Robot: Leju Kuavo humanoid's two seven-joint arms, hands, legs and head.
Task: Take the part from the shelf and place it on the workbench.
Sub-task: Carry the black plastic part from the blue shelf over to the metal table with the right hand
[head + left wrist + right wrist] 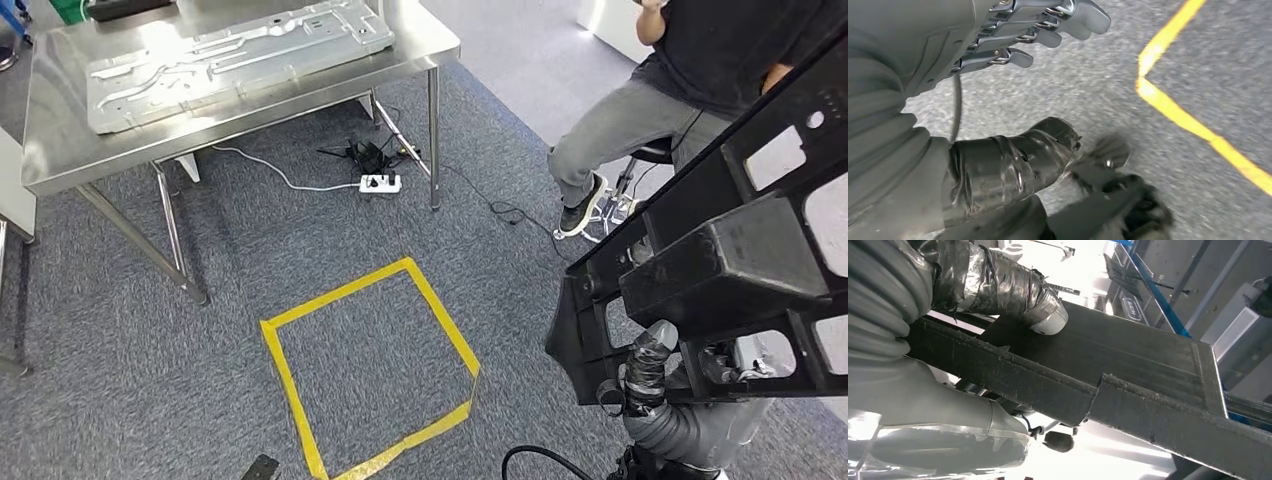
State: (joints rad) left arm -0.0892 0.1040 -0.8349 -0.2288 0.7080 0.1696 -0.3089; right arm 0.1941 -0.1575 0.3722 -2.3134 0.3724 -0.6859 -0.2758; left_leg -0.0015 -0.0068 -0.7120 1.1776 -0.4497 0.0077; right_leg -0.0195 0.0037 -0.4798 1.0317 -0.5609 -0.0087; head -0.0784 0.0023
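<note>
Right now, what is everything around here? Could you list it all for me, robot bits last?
Workbench: one, shiny steel, far left across the carpet.
Metal panel: one, silver-white, lying flat on the workbench.
Black part: one, a black frame with openings, held up at the right.
Tape square: one, yellow, on the grey carpet in the middle.
Power strip: one, white, on the floor under the workbench, with a white cable and black wires beside it.
Person: one, dark top and grey trousers, seated on a stool at the upper right.
Right hand: one, grey with dark tape, grips the black part from below.
Left hand: one, silver fingers apart, holds nothing, above the carpet.
</note>
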